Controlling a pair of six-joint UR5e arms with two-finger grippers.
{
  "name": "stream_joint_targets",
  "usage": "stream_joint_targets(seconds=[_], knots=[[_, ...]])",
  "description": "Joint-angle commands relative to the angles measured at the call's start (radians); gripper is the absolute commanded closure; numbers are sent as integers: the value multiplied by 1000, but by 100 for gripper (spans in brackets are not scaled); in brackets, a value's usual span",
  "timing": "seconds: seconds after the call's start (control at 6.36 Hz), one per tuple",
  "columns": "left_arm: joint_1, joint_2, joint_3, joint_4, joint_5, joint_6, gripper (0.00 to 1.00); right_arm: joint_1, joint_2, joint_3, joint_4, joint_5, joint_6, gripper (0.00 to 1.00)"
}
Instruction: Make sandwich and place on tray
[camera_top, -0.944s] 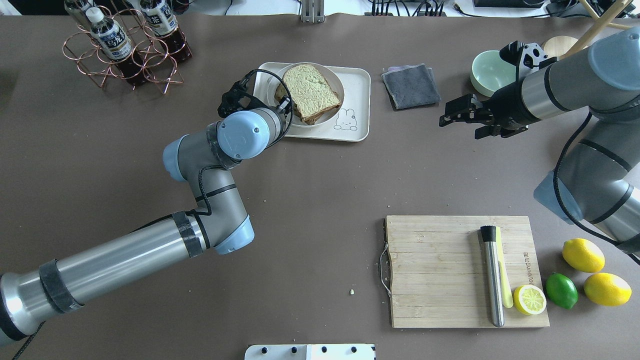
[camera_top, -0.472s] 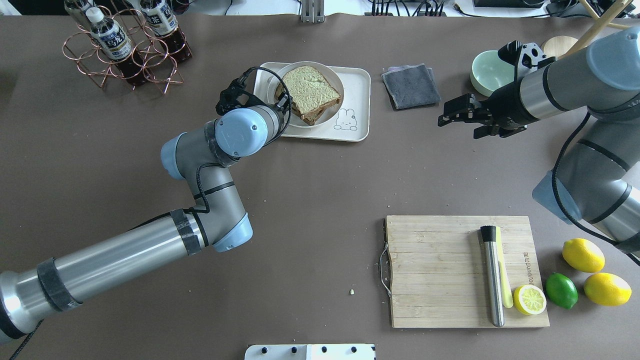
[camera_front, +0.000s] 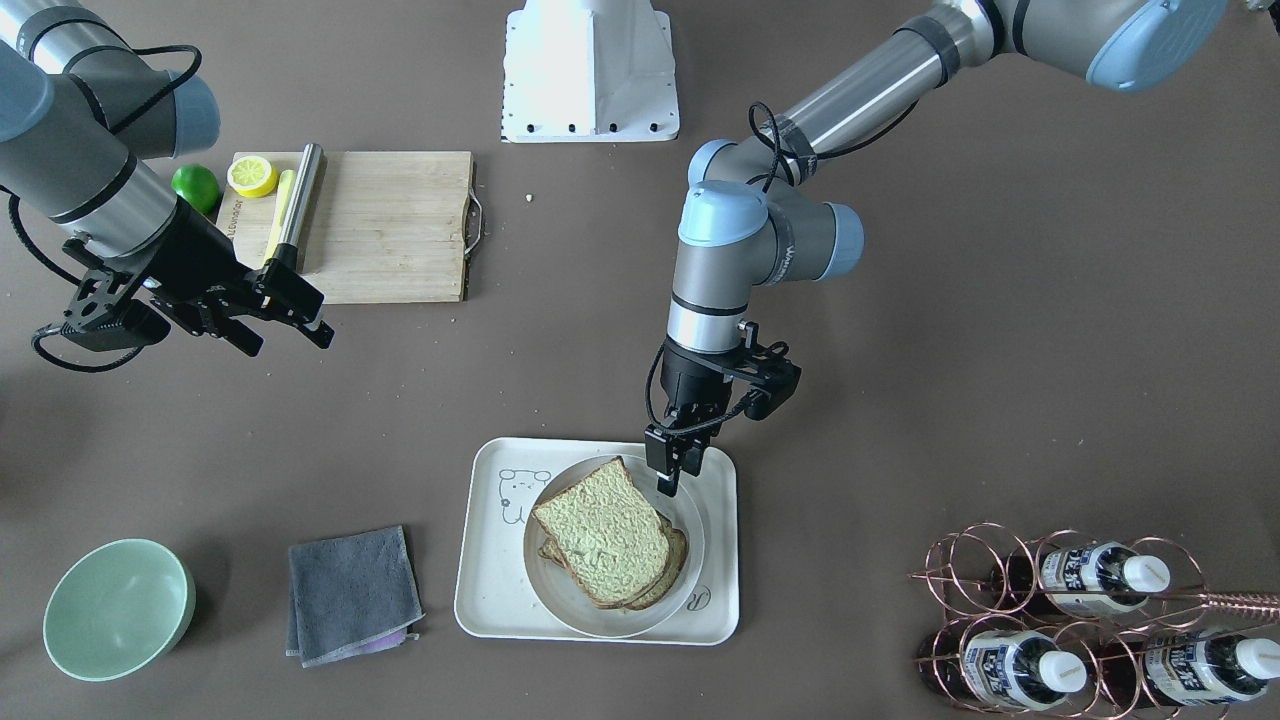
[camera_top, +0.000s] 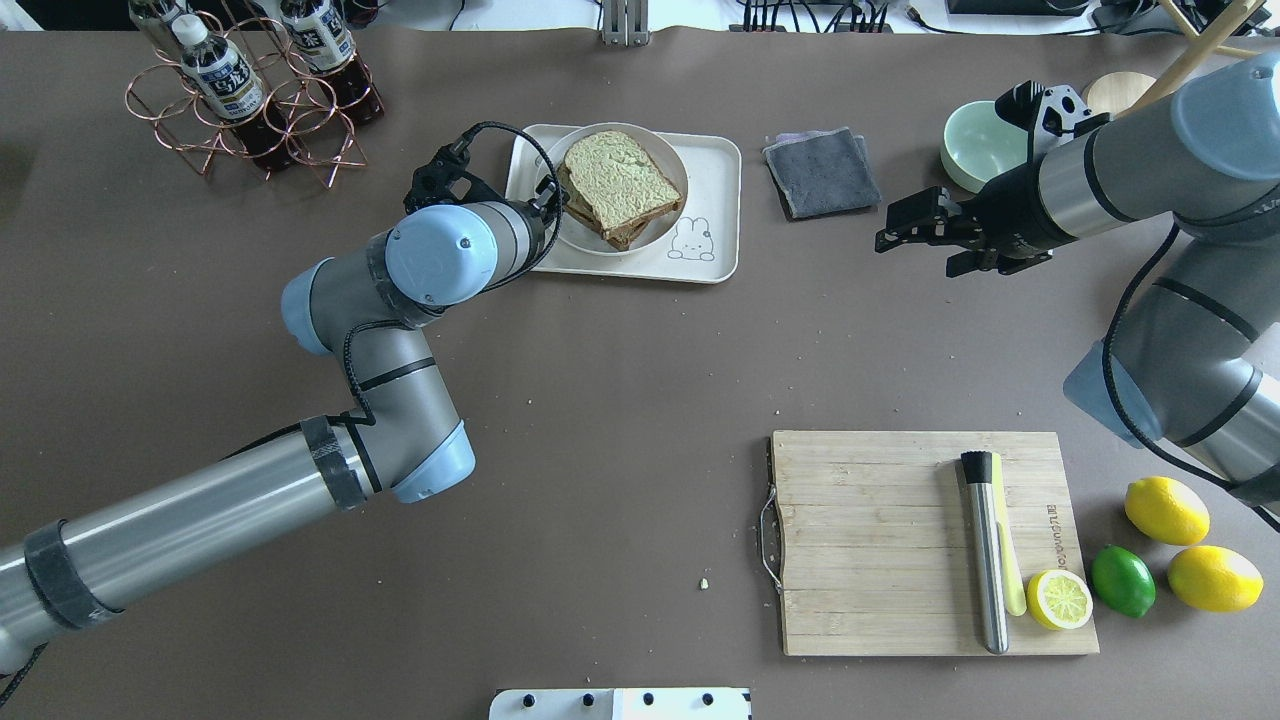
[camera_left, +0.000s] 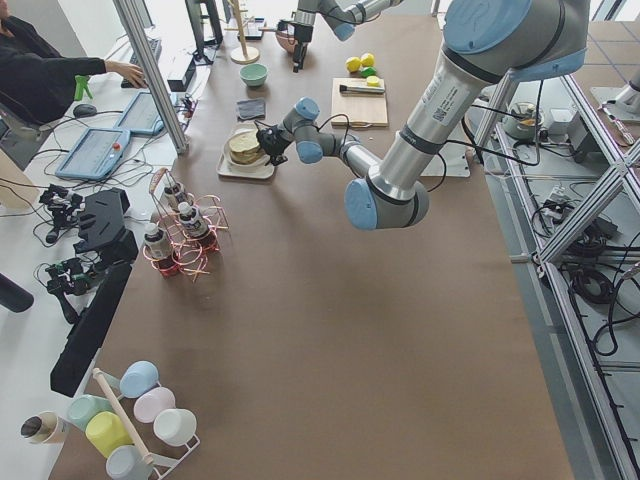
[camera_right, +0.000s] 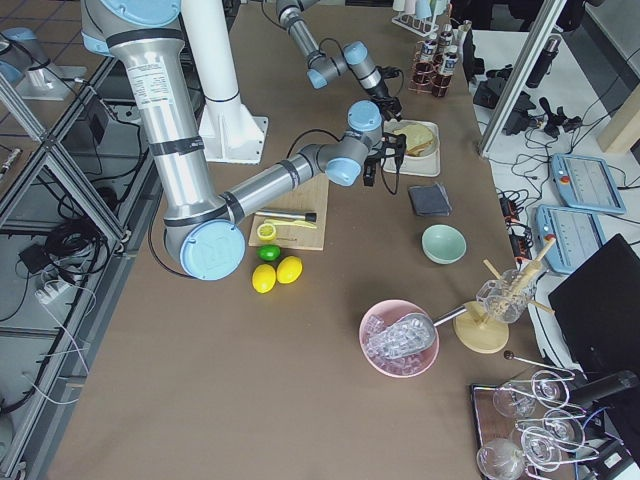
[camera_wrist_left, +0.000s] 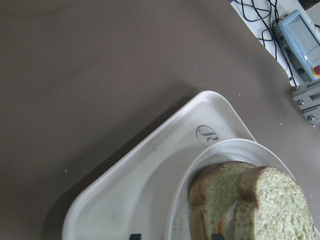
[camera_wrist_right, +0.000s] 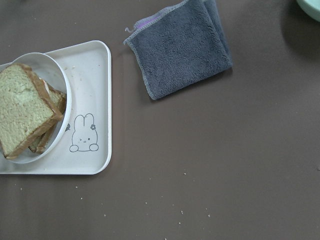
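Left claw (camera_front: 668, 480) at the plate (camera_front: 690, 545) rim, sandwich (camera_front: 605, 530) on the tray (camera_front: 490, 590)

The left claw points down over the plate's rim with its fingers slightly apart, gripping nothing. The sandwich lies on that plate, in the tray near the counter's (camera_front: 900, 400) far edge. The right claw (camera_front: 287, 335) hangs spread and empty, well apart.

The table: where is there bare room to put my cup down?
The widest bare stretch lies between the tray and the cutting board. A narrower strip separates tray and grey cloth. Crowded: the tray itself, mostly filled by the plate and sandwich, with the left tool over its edge.
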Motion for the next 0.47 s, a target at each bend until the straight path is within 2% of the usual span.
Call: stream_joint_targets(seconds=[0.0, 0.16, 0.31], knots=[[-38, 116, -264, 160, -115, 40, 3, 1, -1, 1, -1, -8, 3, 0], [-41, 173, -464, 358, -120, 172, 2, 1, -3, 1, -3, -11, 3, 0], [-41, 222, -606, 515, -116, 265, 3, 6, -10, 8, -7, -8, 1, 0]])
